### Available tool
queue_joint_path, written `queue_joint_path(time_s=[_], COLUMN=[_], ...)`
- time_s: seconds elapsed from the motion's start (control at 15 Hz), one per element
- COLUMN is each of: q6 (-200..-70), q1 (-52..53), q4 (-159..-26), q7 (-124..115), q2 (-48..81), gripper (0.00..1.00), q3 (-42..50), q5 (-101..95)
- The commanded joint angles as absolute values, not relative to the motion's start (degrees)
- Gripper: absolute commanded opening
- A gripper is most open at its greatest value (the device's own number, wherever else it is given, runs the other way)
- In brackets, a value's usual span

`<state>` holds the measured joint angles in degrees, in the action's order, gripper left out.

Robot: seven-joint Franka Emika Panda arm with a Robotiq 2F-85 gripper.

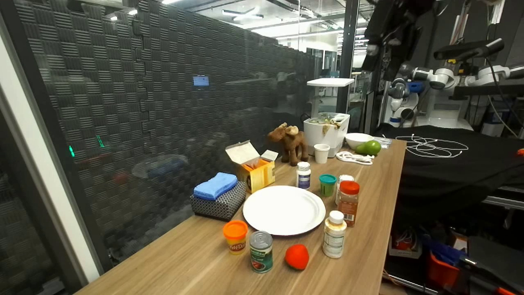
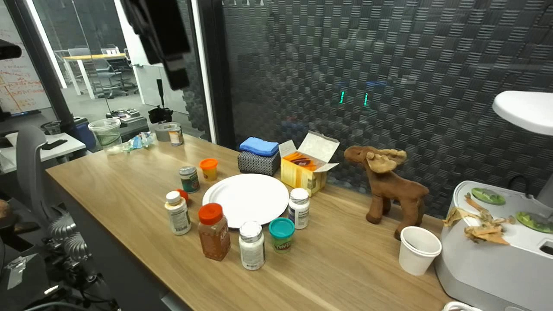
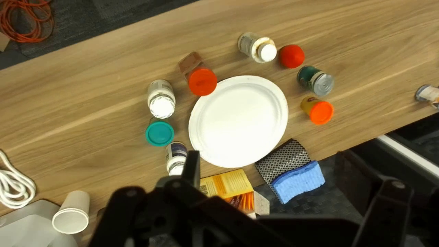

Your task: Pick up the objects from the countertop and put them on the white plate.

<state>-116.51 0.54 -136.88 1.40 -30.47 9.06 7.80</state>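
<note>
We see the gripper (image 3: 267,158) above the countertop (image 3: 85,85), its fingers (image 3: 192,168) spread wide. On it, around the white plate (image 3: 240,123), we find the orange ball (image 3: 292,56), green can (image 3: 308,77), two lidded tubs (image 3: 159,133), red-lidded jar (image 3: 201,80) and three white-capped bottles (image 3: 161,97).

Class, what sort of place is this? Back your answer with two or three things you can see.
Probably a robotics lab, perhaps in an office building: white robot arms stand in the background, and there are a whiteboard with writing on it and a table further off.
</note>
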Motion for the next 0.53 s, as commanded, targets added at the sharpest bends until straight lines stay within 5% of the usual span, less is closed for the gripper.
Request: queue_joint_path(time_s=[0.0, 0.47], q6=[-121.6, -132.45], q1=[-0.55, -1.8], q4=[-128.33, -121.14], q7=[1.96, -1.33], q2=[-15.68, 3.11], gripper=[1.0, 1.0], q3=[8.26, 6.26], q5=[8.34, 4.55])
